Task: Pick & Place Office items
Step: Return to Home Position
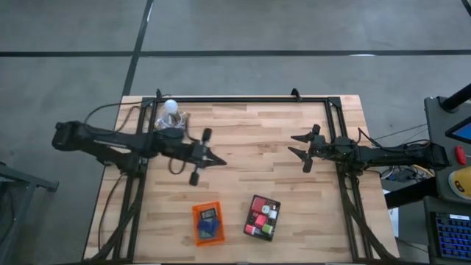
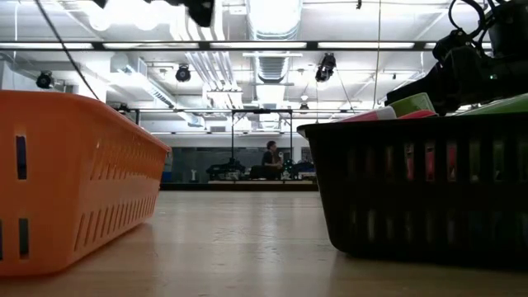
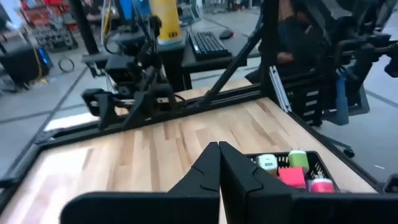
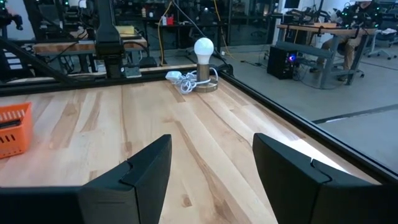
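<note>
The office items lie in two trays near the table's front edge. An orange tray (image 1: 207,223) holds dark blue pieces (image 1: 208,216). A black tray (image 1: 263,217) holds red, pink and green pieces (image 3: 292,169). My left gripper (image 1: 223,163) hangs shut and empty above the middle of the table, behind the orange tray; in the left wrist view its fingertips (image 3: 219,150) meet. My right gripper (image 1: 292,144) waits open at the right side, its fingers (image 4: 149,165) wide apart over bare wood.
A white bulb on a small lamp base with a coiled cord (image 1: 171,112) stands at the far left corner. A black frame (image 1: 243,99) runs along the table's far and side edges. Bare wood lies between the two grippers. In the low view the trays (image 2: 74,181) (image 2: 421,190) fill the foreground.
</note>
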